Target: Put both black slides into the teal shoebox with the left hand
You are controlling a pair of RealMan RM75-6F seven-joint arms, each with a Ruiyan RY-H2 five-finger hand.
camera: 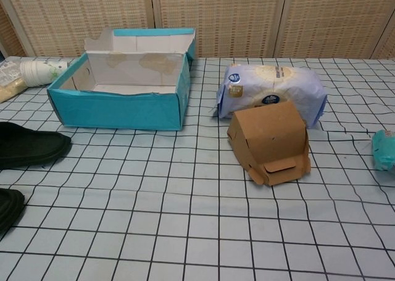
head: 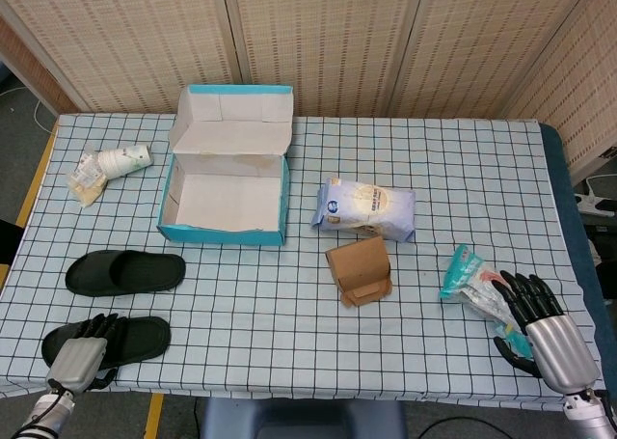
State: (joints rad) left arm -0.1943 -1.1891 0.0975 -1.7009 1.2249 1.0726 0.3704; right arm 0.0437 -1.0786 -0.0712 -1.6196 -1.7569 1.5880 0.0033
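Note:
The teal shoebox [head: 224, 234] stands open at the back left, lid up and its white inside bare; in the chest view its front wall [camera: 117, 110] faces me. One black slide [head: 125, 272] [camera: 24, 146] lies in front of the box. The second black slide [head: 130, 338] [camera: 8, 205] lies nearer the front edge. My left hand [head: 79, 357] is over this slide's left end, fingers stretched out and resting on top of it. My right hand [head: 545, 335] lies at the front right with fingers spread, holding nothing. Neither hand shows in the chest view.
A white-blue bag [head: 364, 207] [camera: 271, 89] and a small brown cardboard box [head: 360, 270] [camera: 270, 142] sit mid-table. A teal packet [head: 472, 280] [camera: 384, 148] lies by my right hand. Paper cups and a wrapper [head: 111, 162] [camera: 40, 71] are at the far left.

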